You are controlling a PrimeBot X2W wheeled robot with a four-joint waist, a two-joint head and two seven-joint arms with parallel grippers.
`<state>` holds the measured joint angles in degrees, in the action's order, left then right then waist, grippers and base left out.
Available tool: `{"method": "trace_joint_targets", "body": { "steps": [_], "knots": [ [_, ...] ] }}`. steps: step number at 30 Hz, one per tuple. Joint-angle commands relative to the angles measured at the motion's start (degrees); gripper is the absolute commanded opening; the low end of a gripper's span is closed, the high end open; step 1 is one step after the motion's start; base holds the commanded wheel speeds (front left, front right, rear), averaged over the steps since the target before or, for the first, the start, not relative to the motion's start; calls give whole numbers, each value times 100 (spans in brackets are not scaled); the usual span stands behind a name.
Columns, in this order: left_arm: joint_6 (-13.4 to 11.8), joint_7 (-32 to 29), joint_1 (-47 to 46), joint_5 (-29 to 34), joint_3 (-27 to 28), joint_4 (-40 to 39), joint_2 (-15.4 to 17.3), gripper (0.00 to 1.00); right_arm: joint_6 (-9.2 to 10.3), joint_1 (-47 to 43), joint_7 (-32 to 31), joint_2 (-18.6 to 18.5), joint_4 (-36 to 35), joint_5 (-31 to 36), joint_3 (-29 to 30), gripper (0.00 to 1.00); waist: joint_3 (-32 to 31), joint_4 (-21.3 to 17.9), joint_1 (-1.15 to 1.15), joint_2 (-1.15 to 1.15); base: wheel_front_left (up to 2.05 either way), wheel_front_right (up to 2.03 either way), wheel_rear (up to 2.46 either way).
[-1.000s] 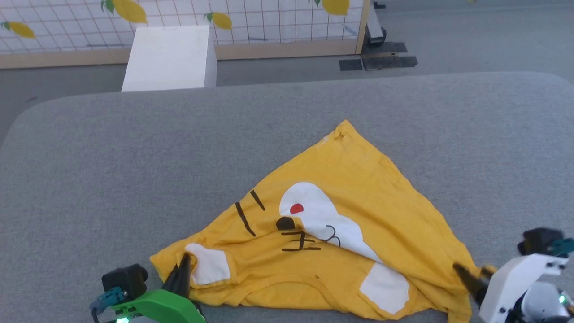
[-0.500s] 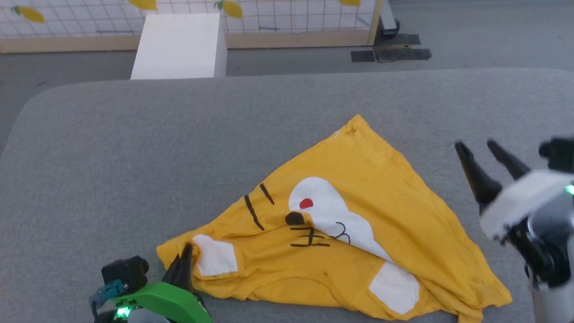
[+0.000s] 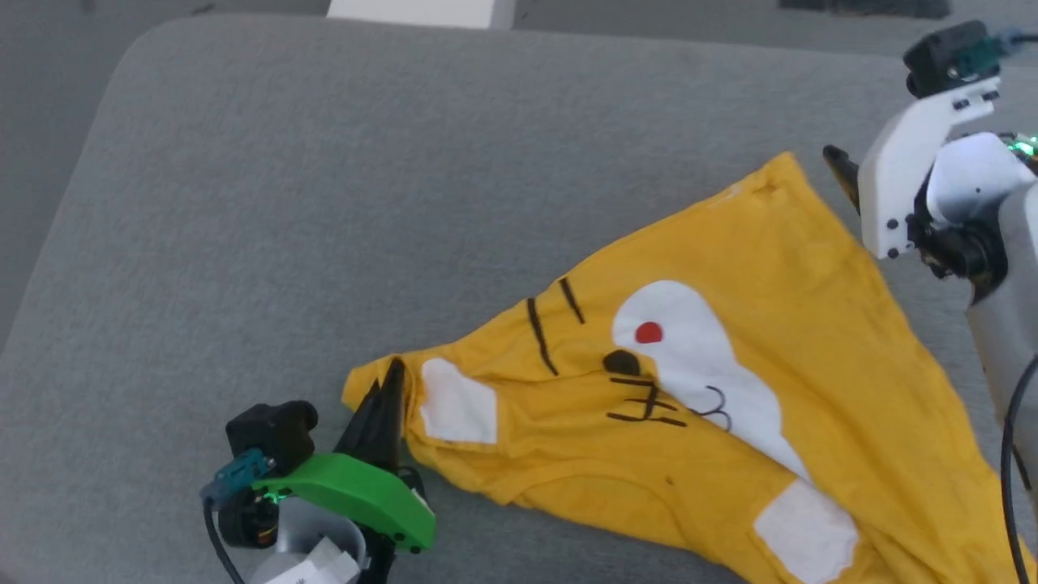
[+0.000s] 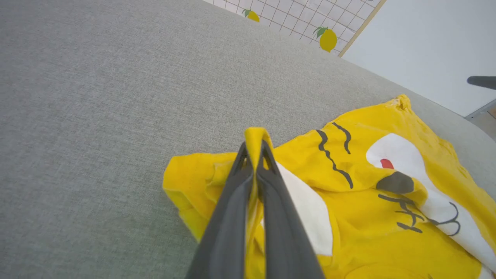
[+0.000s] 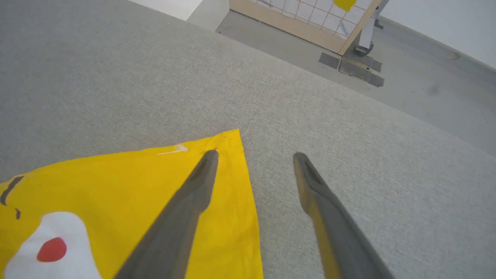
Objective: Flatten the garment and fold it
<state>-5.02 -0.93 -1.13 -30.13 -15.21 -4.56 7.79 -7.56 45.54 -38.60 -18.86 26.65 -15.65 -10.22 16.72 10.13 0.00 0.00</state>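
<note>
The garment (image 3: 795,268), a mustard-yellow T-shirt with a cartoon face, lies crumpled in a rough triangle on the grey surface. My left gripper (image 3: 395,371) is shut on its near left corner beside a white sleeve patch. In the left wrist view a fold of yellow cloth (image 4: 255,135) sticks up between the closed gripper (image 4: 254,149). My right gripper (image 5: 255,155) is open over the garment's far corner (image 5: 228,139): one finger is above the yellow cloth (image 5: 128,182), the other above bare grey fabric. The head view shows one dark finger (image 3: 842,169) of it beside the white wrist.
The grey padded surface (image 3: 324,203) stretches wide to the left and behind the garment, with a rounded far left corner. Beyond it stand a white box (image 3: 422,8), a wooden-framed lattice panel with lemon shapes (image 4: 327,38) and dark floor mats (image 5: 350,68).
The right gripper has risen from the garment's near right edge and moved to its far corner, jaws open. The head camera has tilted down. The left gripper keeps its hold.
</note>
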Motion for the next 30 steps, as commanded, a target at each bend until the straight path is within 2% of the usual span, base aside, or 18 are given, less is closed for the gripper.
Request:
{"method": "trace_joint_targets", "body": {
  "steps": [1, 10, 15, 16, 17, 20, 24, 27, 30],
  "knots": [
    [49, 39, -115, 44, -32, -43, -34, 0, 8, 188, -234, -55, 205, 139, -134, 100, 665, 669, 0, 0, 0, 0, 0],
    [64, 164, -192, 11, -132, -93, -129, 0, 8, 855, -1344, -167, 1129, 619, -755, 100, 1002, 899, 0, 0, 0, 0, 0],
    [65, 188, -205, 1, -144, -30, -124, 0, 8, 819, -1723, -12, 1359, 463, -700, 100, 964, 822, 0, 0, 0, 0, 0],
    [66, 189, -208, -1, -138, -5, -109, 0, 8, 801, -1758, 13, 1364, 436, -701, 31, 921, 785, 0, 0, 0, 0, 0],
    [69, 188, -212, -5, -132, 12, -97, 0, 8, 792, -1772, 22, 1350, 411, -714, 0, 884, 756, 0, 0, 0, 0, 0],
    [48, 181, -201, -2, -92, 47, -38, 0, 8, 754, -1624, 60, 1239, 266, -639, 0, 646, 587, 0, 0, 0, 0, 0],
    [7, 130, -138, -1, -26, 41, 73, 0, 8, 615, -1108, 65, 904, -1, -465, 0, 233, 296, 0, 0, 0, 0, 0],
    [-32, 75, -61, -23, 41, 43, 163, 0, 8, 252, -601, 46, 485, -353, -184, 0, -150, 25, 0, 0, 0, 0, 0],
    [-72, 40, 51, -67, 117, 31, 232, 0, 8, -351, -347, 3, -51, -709, 114, 0, -474, -263, 0, 0, 0, 0, 0]
  ]
}}
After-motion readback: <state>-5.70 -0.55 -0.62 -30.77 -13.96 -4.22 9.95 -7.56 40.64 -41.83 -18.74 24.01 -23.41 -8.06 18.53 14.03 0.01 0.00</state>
